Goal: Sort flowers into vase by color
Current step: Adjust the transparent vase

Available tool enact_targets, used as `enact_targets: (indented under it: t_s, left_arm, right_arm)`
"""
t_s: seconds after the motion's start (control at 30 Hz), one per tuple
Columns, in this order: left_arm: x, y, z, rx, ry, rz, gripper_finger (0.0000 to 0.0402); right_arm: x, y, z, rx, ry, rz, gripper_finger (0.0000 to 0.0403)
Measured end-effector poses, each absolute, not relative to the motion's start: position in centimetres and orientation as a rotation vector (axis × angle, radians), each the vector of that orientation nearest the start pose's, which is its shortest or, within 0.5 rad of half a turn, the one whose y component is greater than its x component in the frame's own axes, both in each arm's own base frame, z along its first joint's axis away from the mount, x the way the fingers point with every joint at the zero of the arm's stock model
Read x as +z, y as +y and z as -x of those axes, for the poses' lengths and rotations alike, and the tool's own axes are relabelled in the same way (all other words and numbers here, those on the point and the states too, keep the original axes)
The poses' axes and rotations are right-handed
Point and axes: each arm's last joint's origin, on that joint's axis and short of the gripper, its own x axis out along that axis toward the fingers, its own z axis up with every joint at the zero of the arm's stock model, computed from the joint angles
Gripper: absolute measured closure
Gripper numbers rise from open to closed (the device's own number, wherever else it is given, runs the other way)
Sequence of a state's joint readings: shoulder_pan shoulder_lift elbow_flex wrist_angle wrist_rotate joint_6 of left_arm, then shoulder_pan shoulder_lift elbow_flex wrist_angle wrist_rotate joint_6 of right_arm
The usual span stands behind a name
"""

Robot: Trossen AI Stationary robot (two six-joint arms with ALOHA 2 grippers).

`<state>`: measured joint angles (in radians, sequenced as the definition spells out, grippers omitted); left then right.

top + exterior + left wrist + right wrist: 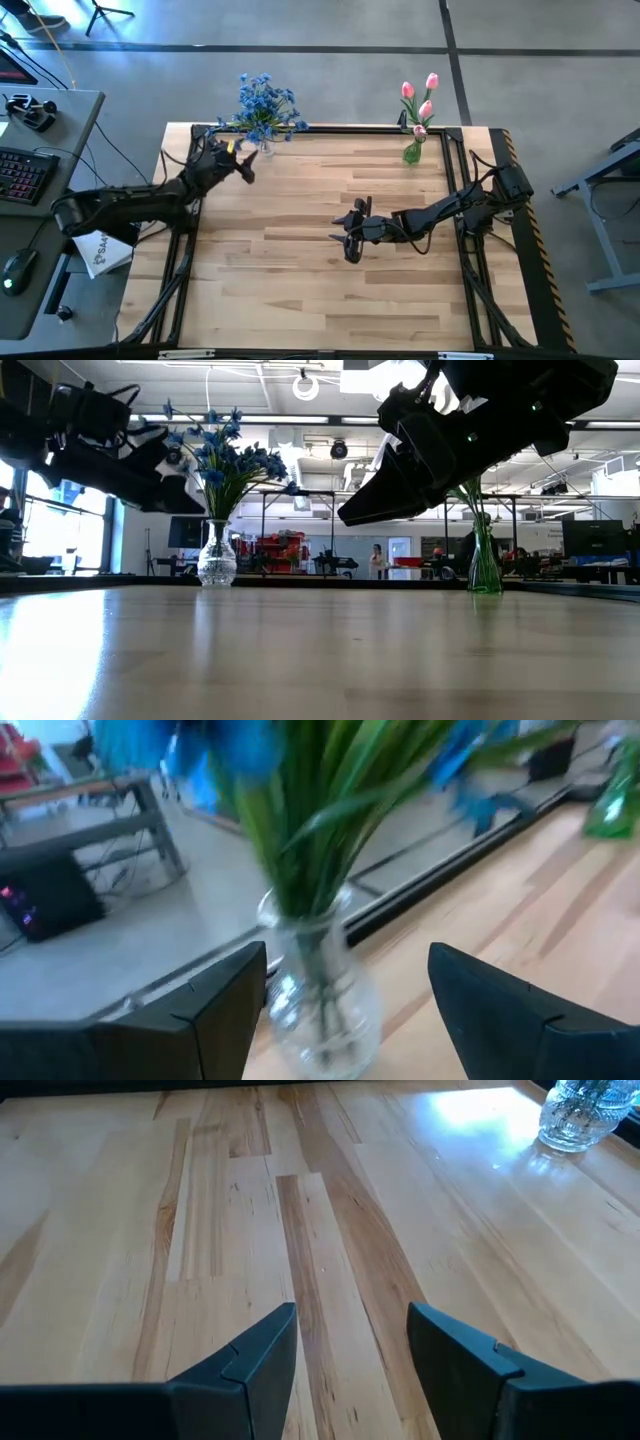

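Observation:
Blue flowers [265,103] stand in a clear glass vase [320,1010] at the table's far edge, left of centre, their green stems [310,840] in its neck. Pink tulips [420,92] stand in a green vase [412,151] at the far edge, right of centre. My left gripper [348,960] is open just on the near-left side of the clear vase [264,147], and the vase shows between its fingers without touching them. My right gripper [350,236] hangs open over the middle of the table, nothing between its fingers [350,1320].
Bare wooden tabletop [300,290] spreads across the near half and between the two vases. A black frame [330,128] rims the table. A desk with a keyboard [22,172] and a mouse stands beyond the left edge.

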<state>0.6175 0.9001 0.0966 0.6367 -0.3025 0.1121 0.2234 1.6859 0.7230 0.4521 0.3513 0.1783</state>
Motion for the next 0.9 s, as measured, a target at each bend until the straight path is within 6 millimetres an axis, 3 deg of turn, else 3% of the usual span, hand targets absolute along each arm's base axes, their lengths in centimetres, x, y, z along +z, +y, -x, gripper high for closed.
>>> enact_targets:
  t_s: [0.2, 0.33, 0.77, 0.9]
  left_arm:
    - [14.6, 11.9, -12.3, 0.925, 0.289, -0.036, 0.0135]
    - [14.4, 12.8, -12.6, 0.915, 0.240, -0.049, 0.0135]
    - [13.5, 16.7, -16.2, 0.900, 0.337, -0.021, 0.0135]
    - [13.3, 17.5, -16.6, 0.970, 0.348, -0.008, 0.0135]
  right_arm:
    - [15.3, 6.2, -31.7, -0.168, 0.476, -0.030, 0.0215]
    - [15.3, 6.2, -31.7, -0.169, 0.476, -0.030, 0.0215]
    - [15.3, 6.2, -31.7, -0.172, 0.476, -0.031, 0.0215]
    - [15.3, 6.2, -31.7, -0.173, 0.475, -0.033, 0.0215]
